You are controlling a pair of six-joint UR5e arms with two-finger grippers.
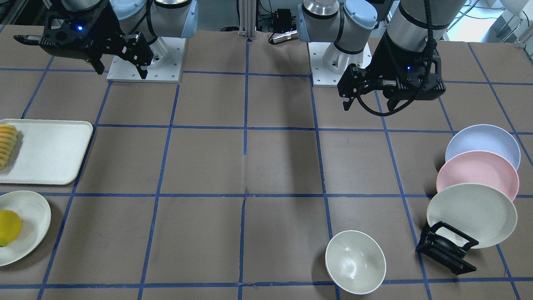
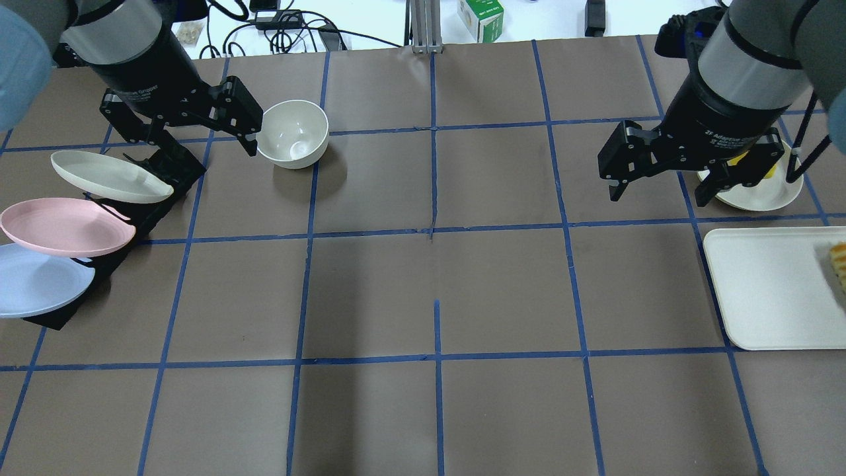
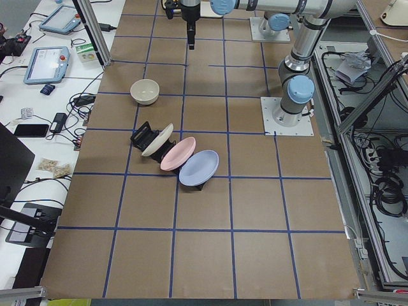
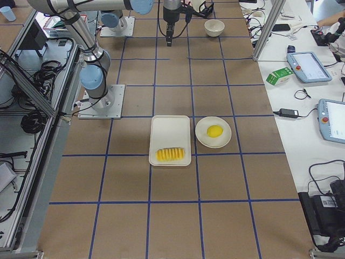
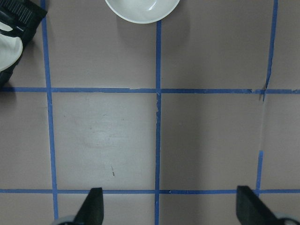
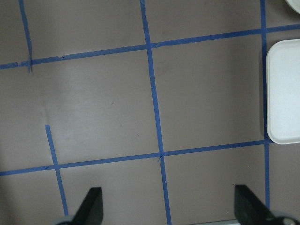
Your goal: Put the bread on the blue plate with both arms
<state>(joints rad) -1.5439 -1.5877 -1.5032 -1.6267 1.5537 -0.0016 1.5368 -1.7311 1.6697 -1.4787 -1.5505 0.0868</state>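
The ribbed yellow-orange bread point(image 1: 7, 146) lies at the end of a white tray point(image 1: 54, 154); it also shows in the overhead view point(image 2: 839, 264) and the exterior right view point(image 4: 172, 155). The pale blue plate point(image 1: 479, 141) leans in a black rack, last behind a pink and a cream plate; it also shows in the overhead view point(image 2: 33, 281). My left gripper point(image 2: 205, 145) hangs open and empty above bare table, next to a white bowl. My right gripper point(image 2: 657, 196) hangs open and empty above bare table, left of the tray.
A white bowl point(image 2: 292, 132) stands near the left gripper. A cream plate point(image 1: 29, 225) with a yellow lemon-like fruit point(image 1: 8, 227) sits beside the tray. The pink plate point(image 2: 66, 228) and cream plate point(image 2: 109, 178) share the black rack point(image 1: 447, 248). Blue tape lines grid the brown table.
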